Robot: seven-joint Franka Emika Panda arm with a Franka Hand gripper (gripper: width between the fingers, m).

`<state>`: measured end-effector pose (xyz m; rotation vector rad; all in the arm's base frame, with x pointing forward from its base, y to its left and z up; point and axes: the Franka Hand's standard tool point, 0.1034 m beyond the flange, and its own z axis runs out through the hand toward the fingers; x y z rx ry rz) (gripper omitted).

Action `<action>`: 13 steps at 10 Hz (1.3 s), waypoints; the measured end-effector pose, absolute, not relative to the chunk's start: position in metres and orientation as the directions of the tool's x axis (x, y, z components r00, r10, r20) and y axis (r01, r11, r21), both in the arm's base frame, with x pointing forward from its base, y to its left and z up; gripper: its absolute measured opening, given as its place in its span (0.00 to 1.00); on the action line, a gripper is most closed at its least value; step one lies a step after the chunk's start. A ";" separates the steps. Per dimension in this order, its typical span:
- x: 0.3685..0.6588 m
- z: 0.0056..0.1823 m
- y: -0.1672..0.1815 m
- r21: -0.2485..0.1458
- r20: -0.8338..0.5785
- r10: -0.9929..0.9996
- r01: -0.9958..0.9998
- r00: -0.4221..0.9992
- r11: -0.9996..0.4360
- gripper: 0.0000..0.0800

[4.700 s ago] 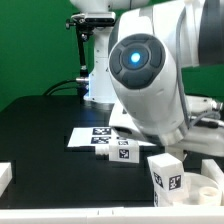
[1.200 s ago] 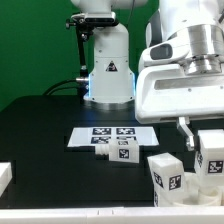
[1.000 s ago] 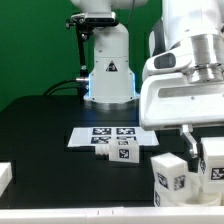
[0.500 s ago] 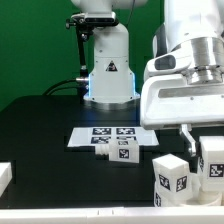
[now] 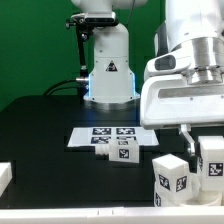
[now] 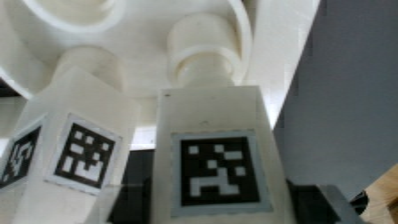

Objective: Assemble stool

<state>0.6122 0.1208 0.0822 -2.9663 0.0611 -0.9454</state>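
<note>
Two chunky white stool legs stand upright side by side, each with a black-and-white tag. In the wrist view both legs rise from sockets in the round white seat (image 6: 71, 30). My gripper (image 6: 217, 208) straddles the nearer leg (image 6: 217, 150), with a dark finger (image 6: 128, 205) close on each side. Whether the fingers press on the leg does not show. In the exterior view the gripper (image 5: 204, 150) hangs over the right-hand leg (image 5: 211, 166), and the other standing leg (image 5: 170, 178) is just to its left.
A third white leg (image 5: 118, 152) lies on the black table in front of the marker board (image 5: 105, 133). A white piece (image 5: 5, 176) pokes in at the exterior view's left edge. The arm's white base (image 5: 108, 75) stands behind.
Over the last second the arm and legs have hardly moved. Several seconds ago the arm's elbow filled the exterior view; now the hand is tilted over the right-hand leg.
</note>
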 end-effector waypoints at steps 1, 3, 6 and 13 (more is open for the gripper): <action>0.611 0.081 0.121 -0.038 0.572 -0.046 -0.029 0.819 -0.999 0.51; 0.611 0.080 0.121 -0.039 0.567 -0.046 -0.029 0.822 -0.999 0.79; 0.617 0.082 0.131 -0.109 0.451 -0.145 -0.106 0.881 -0.988 0.81; 0.627 0.085 0.126 -0.140 0.175 -0.209 -0.186 0.962 -0.973 0.81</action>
